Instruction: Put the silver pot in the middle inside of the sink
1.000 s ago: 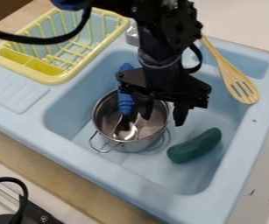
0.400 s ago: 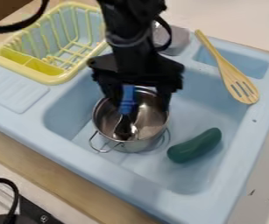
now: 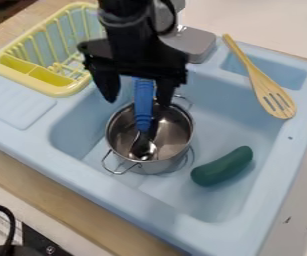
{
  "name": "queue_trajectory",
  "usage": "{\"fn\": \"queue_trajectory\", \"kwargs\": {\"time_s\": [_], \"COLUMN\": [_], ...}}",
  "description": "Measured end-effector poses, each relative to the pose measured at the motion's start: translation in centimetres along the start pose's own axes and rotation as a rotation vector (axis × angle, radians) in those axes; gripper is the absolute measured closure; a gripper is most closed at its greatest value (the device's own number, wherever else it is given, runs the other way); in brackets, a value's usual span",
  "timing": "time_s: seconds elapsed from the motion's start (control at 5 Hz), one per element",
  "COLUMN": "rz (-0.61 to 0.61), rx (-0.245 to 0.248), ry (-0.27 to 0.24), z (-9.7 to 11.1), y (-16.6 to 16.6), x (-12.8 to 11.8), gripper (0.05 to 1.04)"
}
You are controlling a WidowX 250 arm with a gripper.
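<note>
- Pot [image 3: 172, 140] is in the sink [image 3: 82, 175], upright on the basin floor, left of the veg [image 3: 224, 166] and apart from it. Looks a bit left of the middle, I'd say.
- Gripper [image 3: 137, 102] hangs over the pot's far left side, jaws wide apart, nothing seen clamped. Spoon [image 3: 143, 105] handle shows between the fingers; can't tell if either one touches it.
- Step in hand, my guess: get a hold on the pot for a short shift to the middle.
- To do it well: line up on a bare bit of rim, one finger inside the wall, one outside, then go straight down and close.
- Keep off the spoon handle. Closing here could grab the spoon and leave the pot, or trap both.
- Once gripped, lift just a little or slide it low and slow; a one-sided rim hold may let the pot tip or swing.
- Stop short of the veg, or it may get bumped. Lower till the base is flat, then open and back straight up, clear of the spoon.
- Pot's mouth faces up. Long axis goes through its two wire handles: near handle [image 3: 115, 173] toward lower left, far handle [image 3: 190, 103] toward upper right.
- Body is round, so turn matters little; keeping it level matters more.
</note>
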State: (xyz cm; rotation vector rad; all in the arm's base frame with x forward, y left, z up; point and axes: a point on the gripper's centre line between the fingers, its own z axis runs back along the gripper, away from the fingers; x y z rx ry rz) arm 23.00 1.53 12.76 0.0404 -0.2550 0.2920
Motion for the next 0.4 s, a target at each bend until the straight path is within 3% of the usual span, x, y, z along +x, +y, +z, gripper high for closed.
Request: {"fn": "queue_trajectory", "kwargs": {"time_s": [0.2,0.4], "rz": [-0.094,-0.156], "rx": [-0.068,-0.117], "ry": [0.008,-0.001], "z": [1.1,0.8], "y": [0.9,-0.5], "x": [1.1,2.3], "gripper": [0.087,0.087]}}
